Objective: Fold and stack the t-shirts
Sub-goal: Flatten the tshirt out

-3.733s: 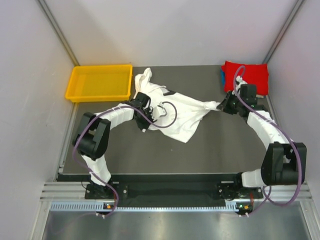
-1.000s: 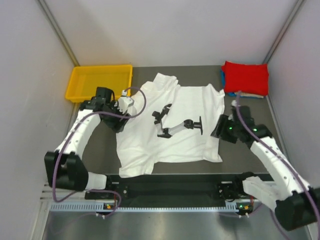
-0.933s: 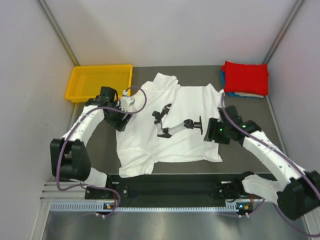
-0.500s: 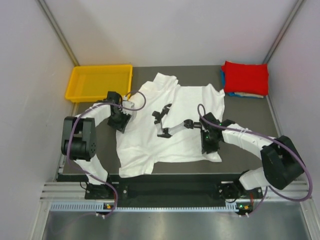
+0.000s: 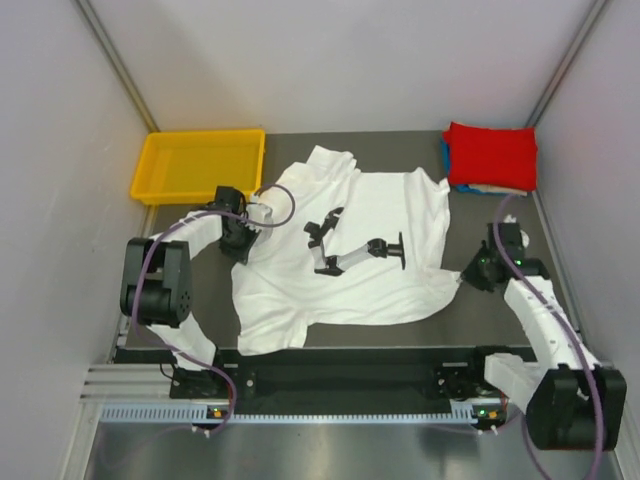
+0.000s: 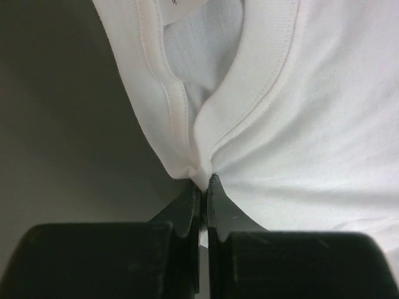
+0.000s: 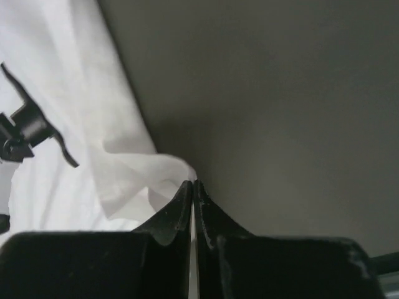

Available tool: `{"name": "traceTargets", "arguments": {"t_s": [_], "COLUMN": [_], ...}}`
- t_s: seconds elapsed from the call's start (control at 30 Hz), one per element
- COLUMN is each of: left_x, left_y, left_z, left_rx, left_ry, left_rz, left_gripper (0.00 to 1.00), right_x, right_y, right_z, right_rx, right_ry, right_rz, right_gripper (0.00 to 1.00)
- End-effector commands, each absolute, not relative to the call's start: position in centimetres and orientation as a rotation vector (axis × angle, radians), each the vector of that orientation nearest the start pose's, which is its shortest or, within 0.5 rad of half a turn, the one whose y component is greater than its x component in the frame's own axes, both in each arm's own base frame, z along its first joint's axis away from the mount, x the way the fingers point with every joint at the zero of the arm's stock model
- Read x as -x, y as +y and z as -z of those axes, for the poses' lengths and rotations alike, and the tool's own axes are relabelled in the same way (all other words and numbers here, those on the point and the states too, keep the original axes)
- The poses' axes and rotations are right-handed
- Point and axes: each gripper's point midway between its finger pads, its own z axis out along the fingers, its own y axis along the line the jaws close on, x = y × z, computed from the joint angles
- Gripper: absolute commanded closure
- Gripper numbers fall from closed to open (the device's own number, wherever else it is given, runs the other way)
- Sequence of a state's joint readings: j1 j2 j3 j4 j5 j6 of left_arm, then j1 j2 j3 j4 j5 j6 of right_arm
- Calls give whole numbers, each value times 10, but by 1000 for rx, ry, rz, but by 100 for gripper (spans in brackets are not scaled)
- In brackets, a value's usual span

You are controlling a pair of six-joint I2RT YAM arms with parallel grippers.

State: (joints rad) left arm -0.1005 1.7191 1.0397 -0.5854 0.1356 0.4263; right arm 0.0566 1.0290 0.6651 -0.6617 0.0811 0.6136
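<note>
I have the white t-shirt (image 5: 350,295) spread mid-table, long axis left to right. Left gripper (image 6: 202,187) is pinched on its collar, right gripper (image 7: 192,185) on the opposite edge, cloth lying between them.

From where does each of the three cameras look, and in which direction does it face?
Top external: above and behind the arms, facing down on the dark table, white cloth t-shirt, yellow plastic tray and folded red shirt; both arms show.
Left wrist: on the left arm, facing along the shut left gripper, which pinches the t-shirt's collar.
Right wrist: on the right arm, facing along the shut right gripper, which pinches the t-shirt's edge.
Shared: all three show the t-shirt and table.
</note>
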Motion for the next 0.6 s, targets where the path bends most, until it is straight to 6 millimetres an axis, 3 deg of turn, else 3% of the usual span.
{"name": "traceTargets", "arguments": {"t_s": [0.0, 0.1, 0.2, 0.3, 0.37, 0.43, 0.47, 0.53, 0.57], "left_x": [-323, -317, -312, -307, -308, -307, -303, -307, -308], "left_y": [-17, -18, -16, -11, -9, -9, -12, -19, -24], "left_z": [6, 4, -2, -6, -7, -8, -8, -19, -26], "left_rx": [-798, -810, -821, -845, -854, -879, -897, -924, -945], "left_ry": [2723, 2726, 2714, 2705, 2695, 2692, 2706, 2673, 2654], "left_rz": [-27, -15, -29, -67, -85, -80, -59, -17, 18], "left_gripper": [100, 100, 100, 100, 100, 100, 93, 69, 51], "right_x": [-212, -195, -193, -173, -156, -152, -152, -157, -160], "right_y": [-1, -26, -41, -63, -71, -69, -70, -79, -83], "right_z": [-59, -45, -51, -49, -46, -35, -32, -39, -44], "right_rx": [-975, -1198, -1365, -1529, -1615, -1673, -1684, -1681, -1656], "right_ry": [2451, 2379, 2256, 2147, 2092, 2071, 2060, 2009, 2001], "right_rz": [-196, -212, -227, -115, -51, -46, -44, -19, -4], "right_gripper": [100, 100, 100, 100, 100, 92, 89, 86, 79]}}
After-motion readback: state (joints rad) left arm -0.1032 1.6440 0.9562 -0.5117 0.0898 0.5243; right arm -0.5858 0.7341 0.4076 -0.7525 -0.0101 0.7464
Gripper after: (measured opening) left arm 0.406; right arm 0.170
